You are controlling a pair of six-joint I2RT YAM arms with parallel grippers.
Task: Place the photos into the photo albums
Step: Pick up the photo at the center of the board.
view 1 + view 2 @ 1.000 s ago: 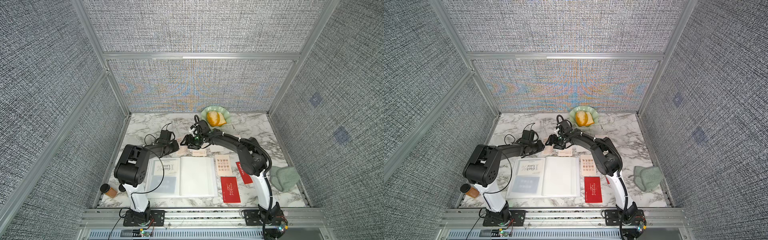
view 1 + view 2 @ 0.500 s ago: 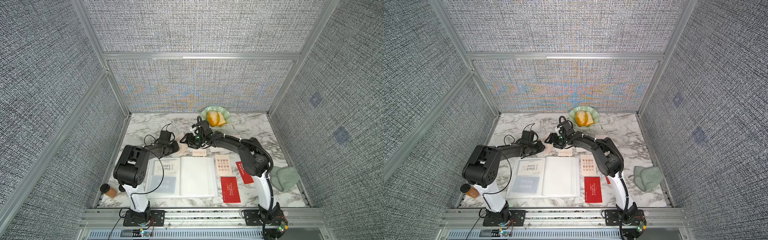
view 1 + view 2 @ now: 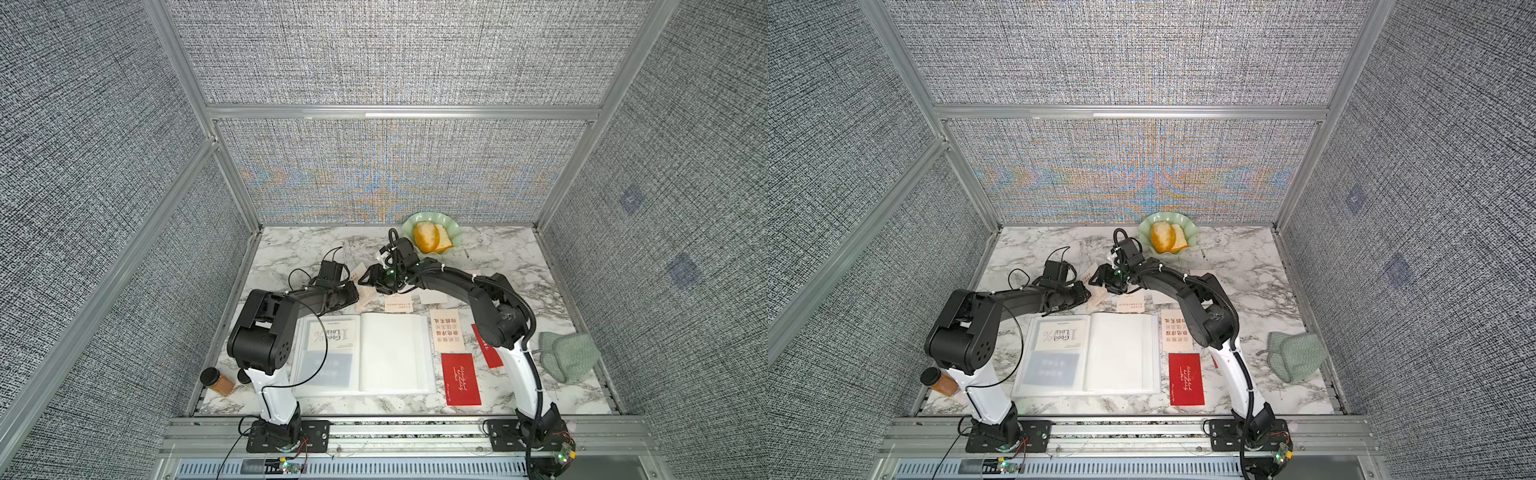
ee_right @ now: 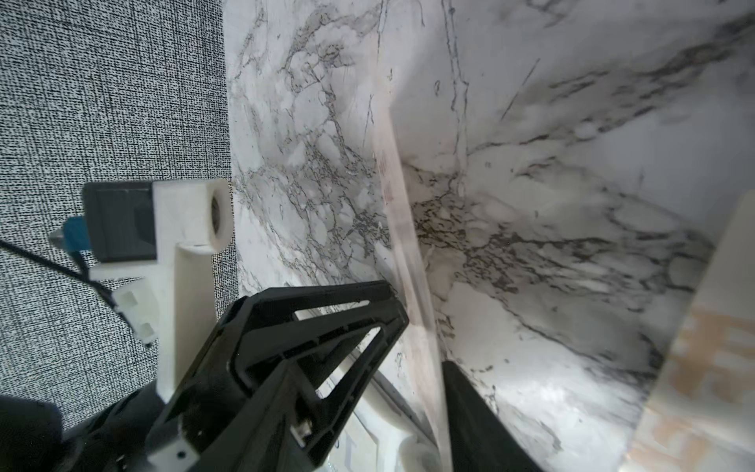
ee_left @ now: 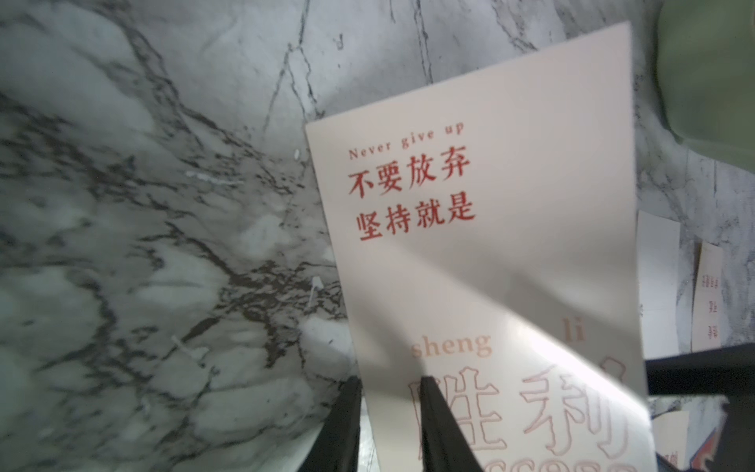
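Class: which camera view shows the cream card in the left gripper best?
The left wrist view: the cream card looms large there, its red print readable, with the left gripper pinching its edge. Both top views show only a small pale sliver; the right wrist view sees it edge-on.

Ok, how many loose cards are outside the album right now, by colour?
Cream cards: 3, one beyond the album, one right of it, one in the left gripper; a fourth may hide under the right arm.
White card: 1
Red cards: 2
Total: 6 sure.
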